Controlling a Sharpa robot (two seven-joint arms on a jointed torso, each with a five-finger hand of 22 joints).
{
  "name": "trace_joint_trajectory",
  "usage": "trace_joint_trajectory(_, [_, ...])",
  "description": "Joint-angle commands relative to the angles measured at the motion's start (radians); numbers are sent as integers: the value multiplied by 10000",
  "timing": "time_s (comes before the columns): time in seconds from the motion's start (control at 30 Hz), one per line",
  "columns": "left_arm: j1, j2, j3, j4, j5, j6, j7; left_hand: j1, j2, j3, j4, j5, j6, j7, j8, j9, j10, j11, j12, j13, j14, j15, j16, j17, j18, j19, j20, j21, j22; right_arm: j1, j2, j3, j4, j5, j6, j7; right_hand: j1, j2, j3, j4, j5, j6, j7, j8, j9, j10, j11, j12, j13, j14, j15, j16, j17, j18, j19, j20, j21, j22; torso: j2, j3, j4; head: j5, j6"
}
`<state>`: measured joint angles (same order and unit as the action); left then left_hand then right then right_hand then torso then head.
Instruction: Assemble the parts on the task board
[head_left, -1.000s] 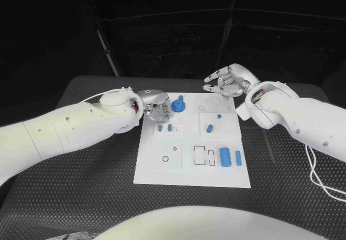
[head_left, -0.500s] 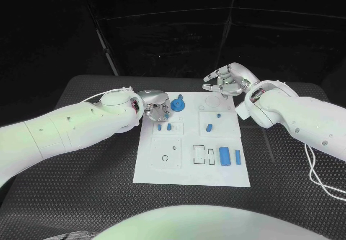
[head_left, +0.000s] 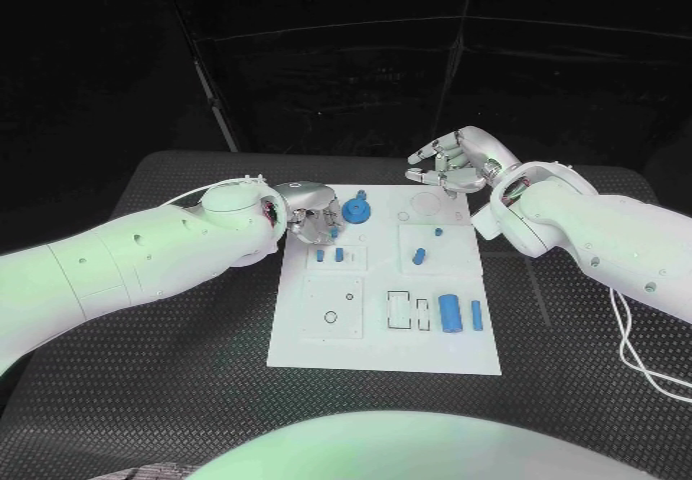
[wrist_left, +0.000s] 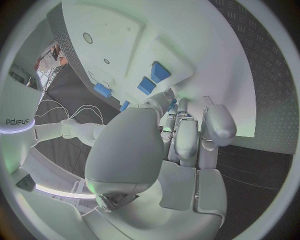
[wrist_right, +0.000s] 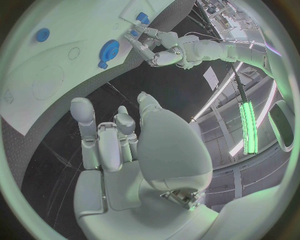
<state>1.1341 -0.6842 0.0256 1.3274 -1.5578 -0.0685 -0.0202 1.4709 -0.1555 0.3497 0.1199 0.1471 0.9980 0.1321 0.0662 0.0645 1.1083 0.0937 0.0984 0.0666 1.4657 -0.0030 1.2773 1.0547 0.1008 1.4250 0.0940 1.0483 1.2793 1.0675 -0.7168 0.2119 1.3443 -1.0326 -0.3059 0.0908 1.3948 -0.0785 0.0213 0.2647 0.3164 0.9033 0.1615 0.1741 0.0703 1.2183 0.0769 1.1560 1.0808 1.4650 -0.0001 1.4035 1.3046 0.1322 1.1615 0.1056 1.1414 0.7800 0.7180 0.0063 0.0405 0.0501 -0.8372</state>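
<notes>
The white board (head_left: 387, 300) lies mid-table with small blue parts scattered over it: a gear (head_left: 356, 211) at its far left, two short pegs (head_left: 329, 255) just nearer, a slanted peg (head_left: 418, 257) toward the middle, a cylinder (head_left: 449, 312) and a thin bar (head_left: 476, 316) on the near right.

The left hand (head_left: 310, 215) hangs over the board's far left corner, just beside the gear, fingers curled downward; whether it has hold of anything I cannot tell (the fingertips are hidden). The right hand (head_left: 454, 162) hovers beyond the far edge, fingers loosely spread, holding nothing.

The parts look light, rigid and smooth, likely plastic, so they could slip or skid. I'd pinch the gear across its rim, the pegs at their sides.
</notes>
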Motion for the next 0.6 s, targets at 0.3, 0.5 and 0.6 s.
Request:
trace_joint_trajectory(0.3, [-12, -211, 16, -16, 43, -87, -181, -88, -82, -15, -8, -10, -423, 1, -43, -8, -350, 66, -201, -6, 87, 115, 17, -104, 32, -71, 114, -289, -121, 18, -64, 5, -97, -269, 311, -236, 178, 150, -7, -91, 25, -139, 10, 39, -15, -1648, -15, -1967, -2094, 165, -15, -608, -735, 299, -636, 15, -694, -1013, -8, -8, 0, -19, 25])
trace_joint_trajectory(0.5, [-17, -489, 118, -35, 153, -428, -100, -95, -31, -24, -2, -8, -384, 20, 9, 15, -385, 76, -210, 3, 82, 125, 15, -129, 48, -89, 129, -377, -164, 18, -224, 5, -99, -1507, 862, -795, 957, 168, 470, -386, -260, 218, -17, 191, 3, -2425, -63, -4527, -4289, -135, -71, -1593, -1879, 449, -1054, -43, -1423, -1968, -11, -12, -7, -182, 199])
trace_joint_trajectory(0.6, [-18, -712, 161, -6, 743, -790, 70, -105, 31, -11, 12, -5, -163, 85, 128, 56, -192, 31, -94, 43, 77, 96, 13, -169, 59, -79, 125, -401, -170, 18, -331, 5, -39, -2461, 1111, -1113, 1174, 35, 734, -430, -498, 455, -48, 196, -12, -2245, -24, -5756, -5365, -142, -80, -1995, -2315, 463, -1048, -48, -1610, -2179, -14, -16, -9, -321, 282])
